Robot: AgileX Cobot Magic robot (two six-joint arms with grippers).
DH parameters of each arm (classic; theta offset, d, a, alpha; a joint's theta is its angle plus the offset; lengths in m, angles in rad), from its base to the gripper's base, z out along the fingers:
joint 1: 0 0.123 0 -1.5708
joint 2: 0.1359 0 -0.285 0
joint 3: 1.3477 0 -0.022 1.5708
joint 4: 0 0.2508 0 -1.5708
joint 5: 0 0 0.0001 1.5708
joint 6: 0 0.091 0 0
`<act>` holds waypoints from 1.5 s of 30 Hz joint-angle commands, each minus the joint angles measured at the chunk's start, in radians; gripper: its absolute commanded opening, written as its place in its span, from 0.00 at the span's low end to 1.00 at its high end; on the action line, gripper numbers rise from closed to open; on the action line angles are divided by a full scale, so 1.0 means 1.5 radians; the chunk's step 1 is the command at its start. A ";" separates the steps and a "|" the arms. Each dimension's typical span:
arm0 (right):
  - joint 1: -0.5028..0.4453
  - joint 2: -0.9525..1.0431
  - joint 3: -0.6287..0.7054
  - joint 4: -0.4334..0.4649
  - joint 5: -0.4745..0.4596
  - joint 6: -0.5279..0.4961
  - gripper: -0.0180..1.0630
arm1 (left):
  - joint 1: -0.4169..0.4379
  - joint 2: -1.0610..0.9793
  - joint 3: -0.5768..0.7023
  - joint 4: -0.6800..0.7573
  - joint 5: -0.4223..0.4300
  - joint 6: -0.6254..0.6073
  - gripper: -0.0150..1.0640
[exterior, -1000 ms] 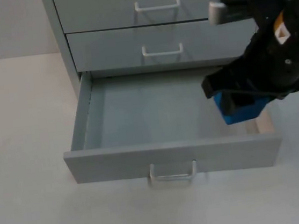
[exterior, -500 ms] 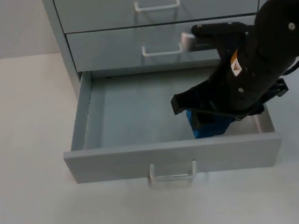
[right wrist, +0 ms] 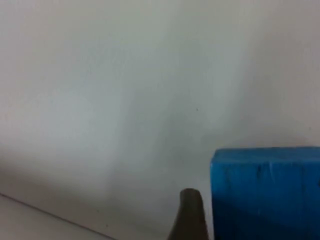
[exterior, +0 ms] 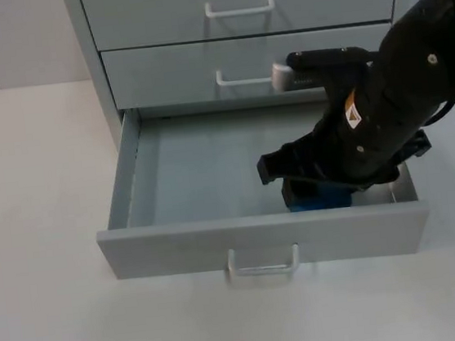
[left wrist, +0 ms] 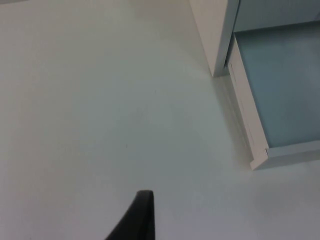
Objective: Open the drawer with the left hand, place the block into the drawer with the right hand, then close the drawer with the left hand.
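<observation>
Blue rectangular block [exterior: 319, 196], being released by right gripper [exterior: 320, 189]: already on grey open drawer [exterior: 211, 168] floor, finish release; left gripper [left wrist: 140, 215] fingers indeterminate.

Robot test bench, lab or office type. Furnishings: one grey metal drawer cabinet [exterior: 243, 20] at twelve o'clock, three drawers with plain wire handles, the lowest drawer [exterior: 260, 237] pulled out toward six o'clock; a bare white table top [exterior: 42, 200] running from nine round to six; a grey partition wall [exterior: 7, 39] at eleven o'clock. No domestic items.
</observation>
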 commanded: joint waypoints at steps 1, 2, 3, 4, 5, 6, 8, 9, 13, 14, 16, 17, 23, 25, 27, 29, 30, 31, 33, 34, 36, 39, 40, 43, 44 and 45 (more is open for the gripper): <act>0.005 -0.007 -0.003 -0.005 -0.006 0.000 0.60 | 0.003 -0.004 0.003 0.001 -0.008 -0.004 0.99; 0.005 -0.013 -0.003 -0.005 0.000 0.000 0.60 | 0.003 -0.004 0.003 0.001 -0.008 -0.004 0.99; 0.005 -0.022 -0.003 -0.005 0.011 0.000 0.60 | 0.003 -0.004 0.003 0.001 -0.008 -0.004 0.99; 0.005 -0.022 -0.003 -0.005 0.011 0.000 0.60 | 0.003 -0.004 0.003 0.001 -0.008 -0.004 0.99; 0.005 -0.037 -0.003 -0.005 0.019 0.000 0.60 | 0.003 -0.004 0.003 0.000 -0.008 -0.004 0.99; 0.005 -0.055 -0.003 -0.008 0.029 0.000 0.60 | 0.003 -0.004 0.003 0.000 -0.008 -0.004 0.99; 0.005 -0.096 -0.003 -0.014 0.056 -0.005 0.60 | 0.003 -0.004 0.003 0.000 -0.009 -0.004 0.99; 0.005 -0.121 -0.003 -0.015 0.070 -0.007 0.60 | 0.003 -0.004 0.003 0.000 -0.009 -0.004 0.99; 0.005 -0.181 -0.003 -0.014 0.131 -0.013 0.60 | 0.003 -0.004 0.003 0.000 -0.009 -0.004 0.99; 0.005 -0.207 -0.003 -0.013 0.157 -0.013 0.60 | 0.003 -0.004 0.003 0.000 -0.009 -0.004 0.99; 0.005 -0.239 -0.003 -0.013 0.204 -0.021 0.60 | 0.003 -0.004 0.003 -0.001 -0.009 -0.004 0.99; 0.005 -0.262 -0.003 -0.013 0.234 -0.028 0.60 | 0.003 -0.004 0.003 -0.001 -0.009 -0.004 0.99; 0.005 -0.352 0.019 -0.013 0.305 -0.036 0.60 | 0.003 -0.004 0.003 -0.001 -0.009 -0.004 0.99; 0.005 -0.386 0.048 -0.012 0.305 -0.036 0.60 | 0.003 -0.002 0.003 -0.002 -0.010 -0.004 0.99; 0.005 -0.405 0.065 -0.013 0.305 -0.036 0.60 | 0.003 -0.002 0.003 -0.002 -0.010 -0.004 0.99; 0.003 -0.442 0.101 -0.020 0.305 -0.036 0.60 | 0.003 -0.002 0.003 -0.004 -0.010 -0.006 0.99; 0.003 -0.462 0.120 -0.023 0.305 -0.036 0.60 | 0.003 -0.002 0.003 -0.004 -0.010 -0.006 0.99; 0.002 -0.483 0.138 -0.025 0.305 -0.036 0.60 | 0.003 -0.002 0.003 -0.004 -0.010 -0.006 0.99; 0.002 -0.503 0.152 -0.035 0.305 -0.036 0.60 | 0.003 -0.002 0.003 -0.005 -0.010 -0.006 0.99; -0.002 -0.519 0.168 -0.037 0.307 -0.036 0.60 | 0.003 -0.002 0.003 -0.005 -0.010 -0.006 0.99; -0.023 -0.556 0.195 -0.037 0.311 -0.036 0.60 | 0.003 -0.002 0.003 -0.006 -0.010 -0.006 0.99; -0.068 -0.595 0.221 -0.042 0.323 -0.036 0.60 | 0.003 -0.002 0.003 -0.007 -0.010 -0.006 0.99; -0.092 -0.610 0.230 -0.047 0.329 -0.036 0.60 | 0.003 -0.002 0.003 -0.010 -0.010 -0.006 0.99; -0.138 -0.636 0.240 -0.054 0.346 -0.048 0.60 | 0.003 -0.002 0.003 -0.010 -0.010 -0.006 0.99; -0.164 -0.648 0.240 -0.054 0.356 -0.059 0.60 | 0.003 -0.002 0.003 -0.011 -0.010 -0.006 0.99; -0.188 -0.660 0.240 -0.054 0.367 -0.069 0.60 | 0.003 -0.002 0.003 -0.013 -0.010 -0.006 0.99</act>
